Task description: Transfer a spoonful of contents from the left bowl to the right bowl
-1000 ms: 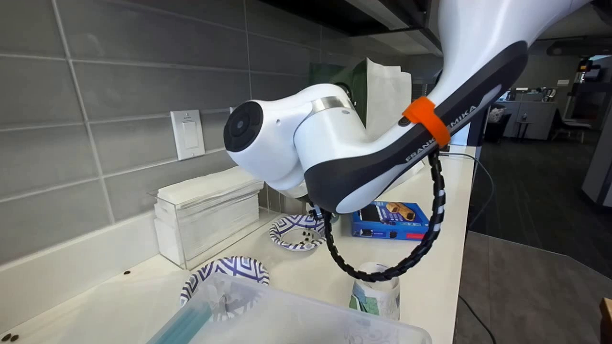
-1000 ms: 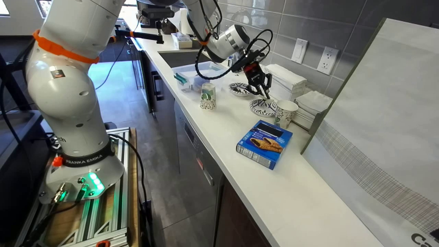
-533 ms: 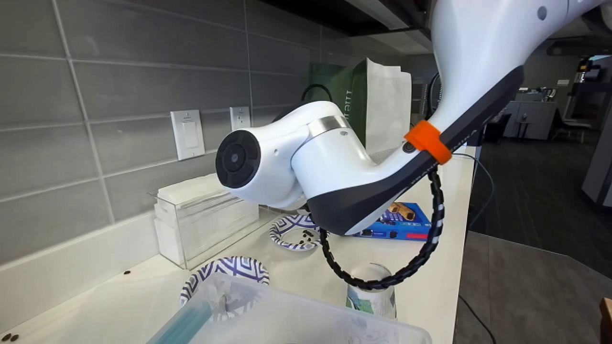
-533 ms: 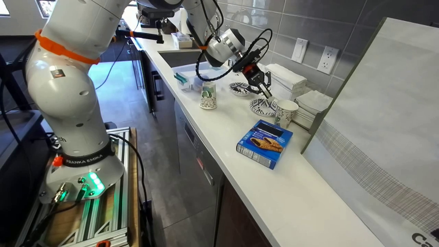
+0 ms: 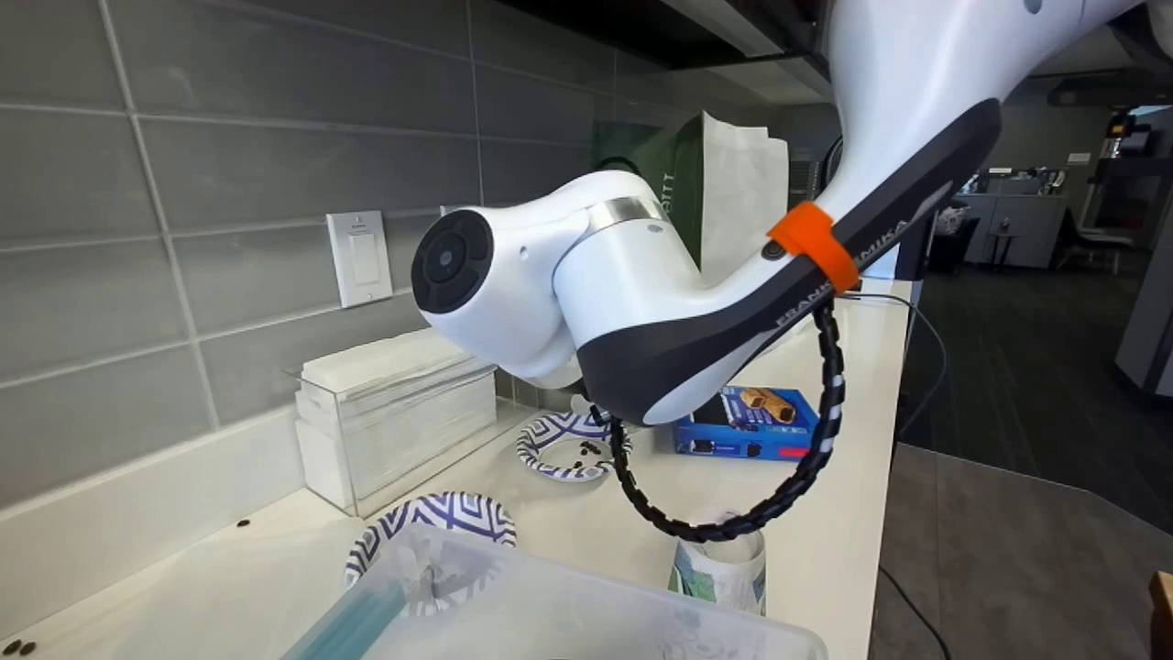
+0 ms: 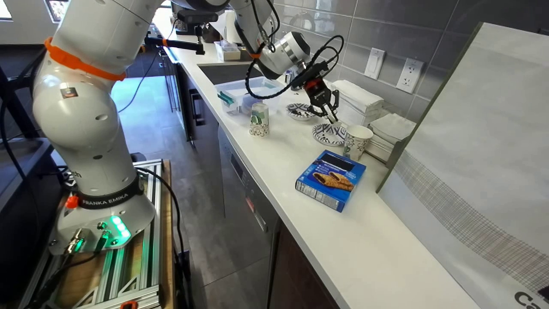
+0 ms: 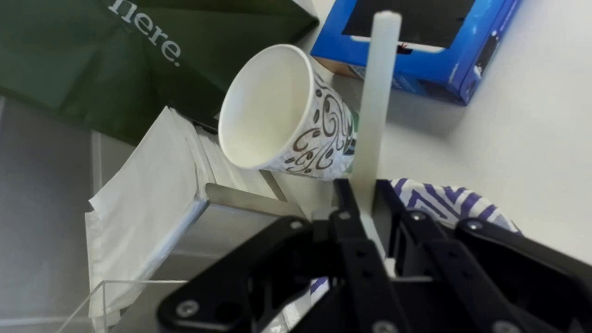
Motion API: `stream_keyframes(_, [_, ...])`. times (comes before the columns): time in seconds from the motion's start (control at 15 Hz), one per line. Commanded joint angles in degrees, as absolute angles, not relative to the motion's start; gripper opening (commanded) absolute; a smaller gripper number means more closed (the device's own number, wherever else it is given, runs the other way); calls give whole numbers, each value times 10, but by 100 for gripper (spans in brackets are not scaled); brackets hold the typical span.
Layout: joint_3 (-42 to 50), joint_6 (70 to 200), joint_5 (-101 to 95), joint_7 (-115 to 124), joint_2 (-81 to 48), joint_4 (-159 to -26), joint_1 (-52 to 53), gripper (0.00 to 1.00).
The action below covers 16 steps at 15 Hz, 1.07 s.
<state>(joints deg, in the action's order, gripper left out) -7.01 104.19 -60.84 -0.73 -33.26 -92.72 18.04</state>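
While tight around a pale stick (image 7: 380,74), tool (image 7: 363,192) near the right bowl (image 5: 550,429) and its dark bits (image 5: 591,447).

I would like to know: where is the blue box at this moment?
In an exterior view, the blue box lies on the counter right of the picture's centre, with a paper cup just behind it and a large paper bag to its right.

2 paper cups (image 6: 259,121) — blue box (image 6: 330,179) — white napkins (image 6: 358,92)
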Motion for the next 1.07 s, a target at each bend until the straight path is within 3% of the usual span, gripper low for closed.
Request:
stream_keyframes(0.0, [-89,1027,-534,-7,-318,-922,161,4])
stream_keyframes(0.53, [-101,1110,-313,3,-249,-965,125,4])
stream_keyframes(1.0, [-108,1351,-137,-60,-169,-1117,79,4])
